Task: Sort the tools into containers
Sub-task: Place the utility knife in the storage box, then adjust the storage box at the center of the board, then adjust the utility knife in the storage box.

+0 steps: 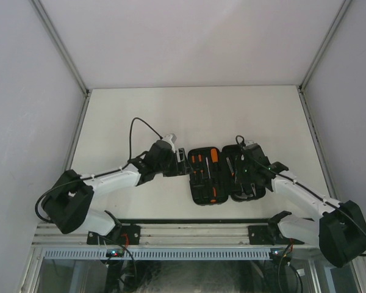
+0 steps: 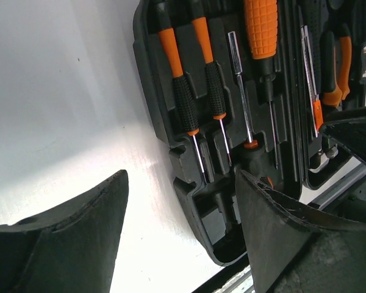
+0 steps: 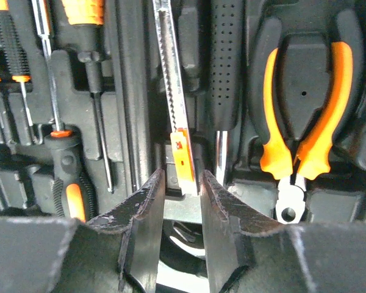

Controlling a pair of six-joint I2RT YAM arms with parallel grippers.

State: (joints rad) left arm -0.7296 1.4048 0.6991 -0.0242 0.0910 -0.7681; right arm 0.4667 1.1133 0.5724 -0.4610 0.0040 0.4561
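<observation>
Found the black tool case (image 1: pixel 199 198) lying open and flat near the front-middle of the white table (image 1: pixel 171 116), squarely between both arms, with broad bare tabletop behind and to either side. Caught the left gripper (image 2: pixel 182 177) low at the case's left rim, fingers (image 2: pixel 67 238) spread wide, gripping nothing, one over bare table, the other over the case's near corner. Noted plenty of free room out to the left there, only white surface. Picked out two thin screwdrivers (image 2: pixel 183 91) seated side by side in moulded slots just inside that rim, a slim metal-shafted driver (image 2: pixel 240 85) next along, then a fat orange handle (image 2: pixel 260 27). Spotted the right gripper (image 3: pixel 182 177) over the case's right half, its fingertips (image 3: pixel 143 213) parted by a narrow gap, pinching nothing, just short of the orange end of a long metal strip tool (image 3: pixel 171 91). Saw a black dimpled handle (image 3: pixel 226 61) bedded right beside that strip, and the pliers (image 3: pixel 293 162) in a recess further right, orange grips splayed. Tight quarters there, slot walls and tools crowding both tips. Marked the metal rail (image 1: pixel 195 223) along the table's near edge, close to the case's front rim.
</observation>
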